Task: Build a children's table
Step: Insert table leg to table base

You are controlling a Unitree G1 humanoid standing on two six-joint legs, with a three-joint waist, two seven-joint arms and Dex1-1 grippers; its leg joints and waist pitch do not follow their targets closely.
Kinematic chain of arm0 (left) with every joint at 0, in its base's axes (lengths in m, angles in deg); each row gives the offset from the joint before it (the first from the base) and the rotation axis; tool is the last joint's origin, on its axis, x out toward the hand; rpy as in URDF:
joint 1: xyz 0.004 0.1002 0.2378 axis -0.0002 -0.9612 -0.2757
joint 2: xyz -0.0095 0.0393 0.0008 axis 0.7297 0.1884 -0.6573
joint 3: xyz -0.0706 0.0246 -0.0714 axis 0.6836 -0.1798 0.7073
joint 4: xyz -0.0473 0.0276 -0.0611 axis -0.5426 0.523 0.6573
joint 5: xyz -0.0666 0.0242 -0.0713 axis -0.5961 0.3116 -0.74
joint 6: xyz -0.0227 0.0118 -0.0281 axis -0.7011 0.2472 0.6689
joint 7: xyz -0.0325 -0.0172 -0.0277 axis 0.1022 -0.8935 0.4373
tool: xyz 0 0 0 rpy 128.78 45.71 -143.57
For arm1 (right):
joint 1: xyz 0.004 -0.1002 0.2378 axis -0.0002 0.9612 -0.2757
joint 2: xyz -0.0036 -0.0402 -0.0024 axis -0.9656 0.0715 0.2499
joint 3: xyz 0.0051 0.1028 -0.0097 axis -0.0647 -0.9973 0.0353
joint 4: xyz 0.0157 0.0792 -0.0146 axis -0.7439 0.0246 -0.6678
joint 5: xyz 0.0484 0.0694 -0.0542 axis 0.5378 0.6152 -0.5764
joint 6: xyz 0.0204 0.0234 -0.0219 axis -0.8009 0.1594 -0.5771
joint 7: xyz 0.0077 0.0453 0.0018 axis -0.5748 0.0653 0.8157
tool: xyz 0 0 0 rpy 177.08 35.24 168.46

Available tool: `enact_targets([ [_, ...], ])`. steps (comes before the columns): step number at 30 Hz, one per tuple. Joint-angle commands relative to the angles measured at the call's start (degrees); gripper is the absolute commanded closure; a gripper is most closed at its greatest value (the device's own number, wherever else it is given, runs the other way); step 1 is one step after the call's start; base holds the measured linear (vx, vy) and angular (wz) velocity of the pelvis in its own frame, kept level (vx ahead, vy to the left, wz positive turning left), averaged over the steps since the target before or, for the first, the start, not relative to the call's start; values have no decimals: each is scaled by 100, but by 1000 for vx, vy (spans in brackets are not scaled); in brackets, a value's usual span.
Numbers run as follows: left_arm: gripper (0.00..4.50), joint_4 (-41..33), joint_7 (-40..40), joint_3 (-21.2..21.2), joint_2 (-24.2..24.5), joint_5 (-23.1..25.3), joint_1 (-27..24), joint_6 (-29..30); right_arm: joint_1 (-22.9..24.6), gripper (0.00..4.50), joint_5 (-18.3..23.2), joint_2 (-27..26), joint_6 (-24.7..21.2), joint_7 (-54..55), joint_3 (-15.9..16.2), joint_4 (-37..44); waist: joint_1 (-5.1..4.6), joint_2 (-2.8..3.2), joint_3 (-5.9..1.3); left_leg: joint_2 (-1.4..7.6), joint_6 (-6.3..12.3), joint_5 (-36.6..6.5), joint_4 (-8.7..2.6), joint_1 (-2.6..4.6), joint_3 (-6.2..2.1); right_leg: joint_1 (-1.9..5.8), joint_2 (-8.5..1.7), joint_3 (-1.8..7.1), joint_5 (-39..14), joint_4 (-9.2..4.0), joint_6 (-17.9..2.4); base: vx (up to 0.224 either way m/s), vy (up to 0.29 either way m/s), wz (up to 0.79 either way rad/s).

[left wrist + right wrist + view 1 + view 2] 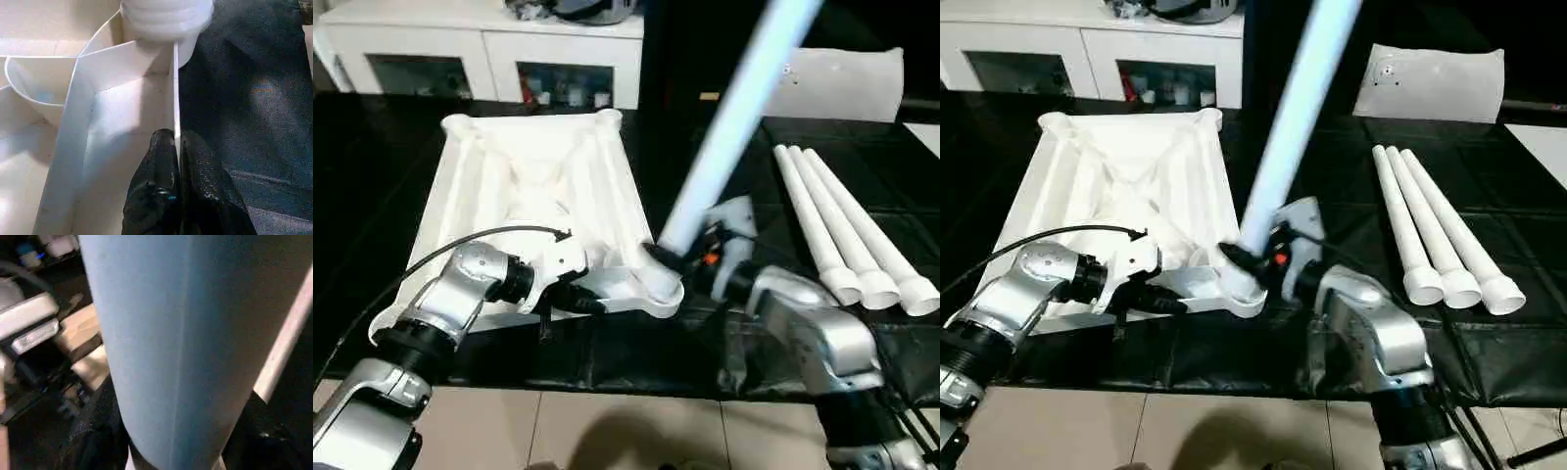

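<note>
My left hand (592, 304) pinches the upturned tabletop's (533, 186) wall to steady it on the black table (372, 166); my right hand (680, 257) grips a leg (729, 127) at the near corner socket (658, 286); three legs (852, 230) wait alongside.

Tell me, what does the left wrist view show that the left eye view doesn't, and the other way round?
Left wrist view: the left gripper's fingers pinch the thin edge wall of the tabletop, seen close up.

Left eye view: three spare legs lying side by side, white cabinets, a white panel, and the right gripper holding a leg at the near corner socket.

Both: tabletop, that socket.
</note>
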Motion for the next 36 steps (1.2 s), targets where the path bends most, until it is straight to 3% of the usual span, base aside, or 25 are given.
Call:
enact_targets([
  [1,450,-171,218,51,-8,-125,-25,-24,-87,258,-135,112,65,-111,98,-85,-5,-31,-338,263,3,-755,-504,-4,-17,328,-492,329,-1353,-381,-1125,0,0,0],
  [4,450,-195,328,92,44,-117,-66,-30,-142,258,-545,266,412,-187,357,-404,-14,-27,-325,251,-43,-788,-504,-17,-15,319,-499,331,-1622,-406,-1018,0,0,0],
  [10,450,-232,454,90,89,-145,-64,-6,-241,258,-664,291,521,-173,394,-610,-27,-25,-323,258,-48,-890,-520,-11,-29,313,-483,330,-1696,-410,-1005,0,0,0],
  [17,450,-165,444,121,29,-78,10,-19,-367,259,-558,260,438,-425,390,-908,-28,-4,-326,261,-56,-946,-513,-1,-22,311,-482,335,-1651,-416,-1070,0,0,0],
  [18,450,-137,439,123,19,-63,31,-29,-386,259,-547,243,428,-484,396,-992,-20,26,-329,258,-59,-938,-510,6,-22,309,-480,333,-1626,-413,-1083,0,0,0],
  [27,450,20,418,110,-17,-4,139,-79,-465,260,-539,345,279,-824,531,-1245,-12,19,-332,263,-60,-947,-511,9,-20,320,-479,329,-1502,-408,-1161,0,0,0],
  [33,450,52,454,126,-28,16,166,-92,-550,260,-510,260,344,-795,372,-1409,-12,31,-335,262,-66,-981,-512,10,-22,322,-480,324,-1517,-410,-1193,0,0,0],
  [34,450,63,456,130,-28,20,175,-100,-566,260,-493,215,370,-762,323,-1475,-9,61,-331,259,-85,-1028,-511,16,-22,313,-480,326,-1564,-419,-1191,0,0,0],
  [36,450,61,457,132,-27,22,176,-103,-571,260,-479,185,388,-734,285,-1515,-11,45,-335,265,-99,-1063,-517,15,-27,317,-482,326,-1576,-422,-1185,0,0,0],
])
